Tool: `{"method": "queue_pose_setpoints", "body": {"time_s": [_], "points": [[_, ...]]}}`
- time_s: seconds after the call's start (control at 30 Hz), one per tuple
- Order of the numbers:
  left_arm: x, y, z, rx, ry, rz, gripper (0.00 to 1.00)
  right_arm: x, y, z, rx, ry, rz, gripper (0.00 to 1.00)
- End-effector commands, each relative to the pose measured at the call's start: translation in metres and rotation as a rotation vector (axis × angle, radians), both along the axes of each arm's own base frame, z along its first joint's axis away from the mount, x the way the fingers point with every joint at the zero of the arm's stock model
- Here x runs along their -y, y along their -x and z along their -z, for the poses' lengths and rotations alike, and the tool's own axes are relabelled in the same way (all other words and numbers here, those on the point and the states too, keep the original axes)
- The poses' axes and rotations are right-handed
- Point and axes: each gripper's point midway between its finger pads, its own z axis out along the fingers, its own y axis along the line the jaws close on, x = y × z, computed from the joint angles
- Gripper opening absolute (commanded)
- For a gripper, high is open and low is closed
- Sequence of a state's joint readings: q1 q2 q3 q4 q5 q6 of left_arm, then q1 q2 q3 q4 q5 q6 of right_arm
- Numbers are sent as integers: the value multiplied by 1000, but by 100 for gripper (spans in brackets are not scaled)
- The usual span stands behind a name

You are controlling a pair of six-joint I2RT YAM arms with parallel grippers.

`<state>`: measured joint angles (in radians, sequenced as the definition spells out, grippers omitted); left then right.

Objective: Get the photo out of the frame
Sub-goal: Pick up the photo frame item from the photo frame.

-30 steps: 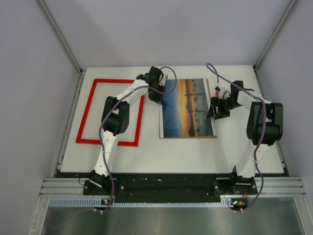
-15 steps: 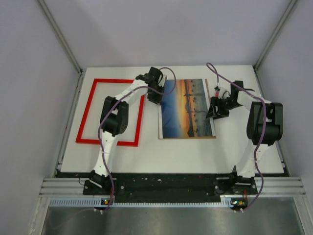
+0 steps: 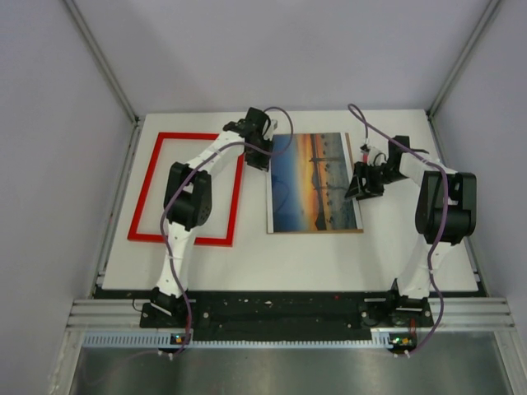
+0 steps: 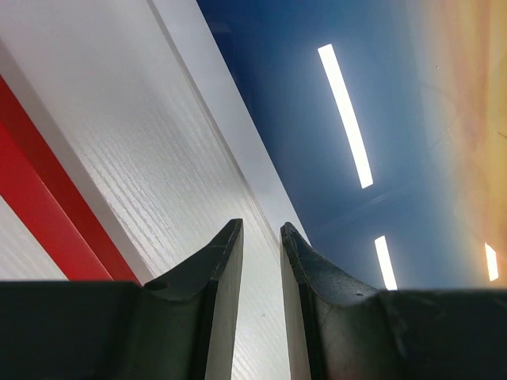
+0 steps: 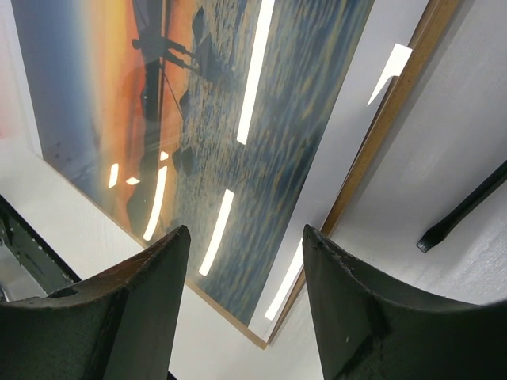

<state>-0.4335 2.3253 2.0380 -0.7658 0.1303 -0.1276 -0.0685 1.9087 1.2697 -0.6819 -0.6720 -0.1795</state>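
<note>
On white table, left fingers narrowly parted, right fingers wider, seemingly empty at photo edges.

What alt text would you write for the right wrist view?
The right hand, dark fingers apart, points at a glossy sunset photo reflecting strip lights. It lies on a brown backing board on the white table.

The right gripper hangs over the photo, its fingers apart with nothing between them. Bright streaks glare off the glossy print. A brown board shows beyond the photo's white border, flat on the white table.
</note>
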Motion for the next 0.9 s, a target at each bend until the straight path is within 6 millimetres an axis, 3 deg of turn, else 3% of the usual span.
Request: {"method": "queue_pose_setpoints", "body": {"time_s": [0.0, 0.6, 0.87], "points": [[1, -3, -35, 59, 33, -6, 32, -5, -6, -21, 52, -47, -8, 59], [-4, -4, -52, 47, 154, -39, 31, -8, -3, -4, 0, -68, -10, 57], [-10, -2, -14, -22, 125, -42, 37, 10, -17, -5, 54, 48, 36, 61]]}}
